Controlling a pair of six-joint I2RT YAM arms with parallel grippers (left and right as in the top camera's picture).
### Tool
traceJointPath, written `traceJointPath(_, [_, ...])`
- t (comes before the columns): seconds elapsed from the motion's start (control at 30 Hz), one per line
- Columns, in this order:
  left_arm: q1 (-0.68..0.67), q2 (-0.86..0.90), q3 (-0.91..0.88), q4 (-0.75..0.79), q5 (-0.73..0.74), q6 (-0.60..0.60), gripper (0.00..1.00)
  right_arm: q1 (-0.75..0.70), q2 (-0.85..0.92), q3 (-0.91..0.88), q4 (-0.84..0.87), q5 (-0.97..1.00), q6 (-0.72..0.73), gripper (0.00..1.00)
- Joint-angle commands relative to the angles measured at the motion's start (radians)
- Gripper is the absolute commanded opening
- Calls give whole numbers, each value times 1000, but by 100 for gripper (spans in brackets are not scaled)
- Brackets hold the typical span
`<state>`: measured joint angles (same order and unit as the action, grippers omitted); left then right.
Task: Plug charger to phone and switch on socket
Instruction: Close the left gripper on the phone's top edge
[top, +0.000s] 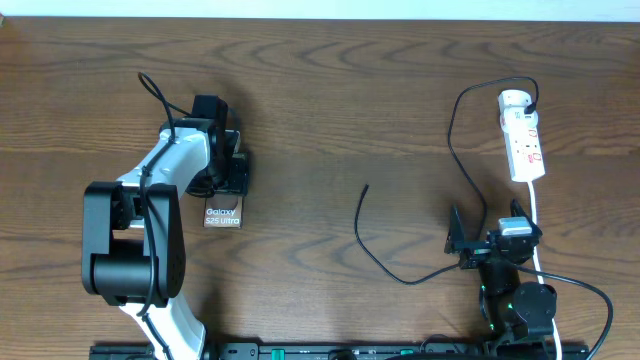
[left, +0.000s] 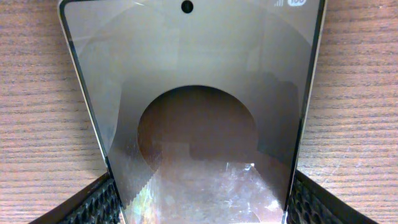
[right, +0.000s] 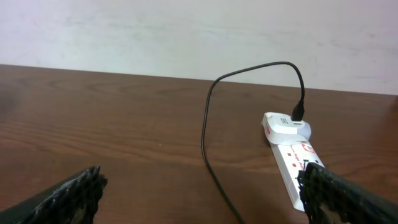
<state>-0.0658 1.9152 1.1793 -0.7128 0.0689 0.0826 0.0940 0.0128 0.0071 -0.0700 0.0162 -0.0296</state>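
Overhead, the right end effector (top: 460, 245) sits close to the near right corner of the dark wooden worktop (top: 330, 90). Its black fingers (right: 68, 193) are spread wide in the right wrist view, with nothing between them. The long thin black charger cable (top: 408, 281) passes just beside it, sags toward the near edge, then curls up to its small connector tip (top: 366, 187). That tip lies loose on bare wood to the left of this end effector, roughly between the two arms and well apart from both.

Followed the other way, the cable climbs to its black plug (top: 533, 100), already seated in the far end of the narrow white power-strip socket (top: 523, 140). The socket lies lengthwise beside the right edge, beyond the right end effector.

The left end effector (top: 224, 185) is over the left half of the worktop. Its fingers (left: 87, 202) stand against both long edges of the flat, glossy brown-bronze phone (top: 222, 214) — to my eye clamped on it to steady it. The phone lies flat, its long axis running from far edge to near edge. The near short end should carry the port.

My judgement is that the coming move turns on the connector tip — the free right end effector is nearer, and must reach left and slightly toward the far edge for it. The tip then has to travel further left to the phone.
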Motion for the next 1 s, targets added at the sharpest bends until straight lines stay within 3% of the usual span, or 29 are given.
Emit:
traceJointPath(0.0, [1, 28, -36, -3, 2, 3, 8, 5, -4, -2, -3, 8, 14, 99])
traceJointPath(0.97, [1, -37, -27, -4, 2, 3, 7, 5, -4, -2, -3, 8, 14, 99])
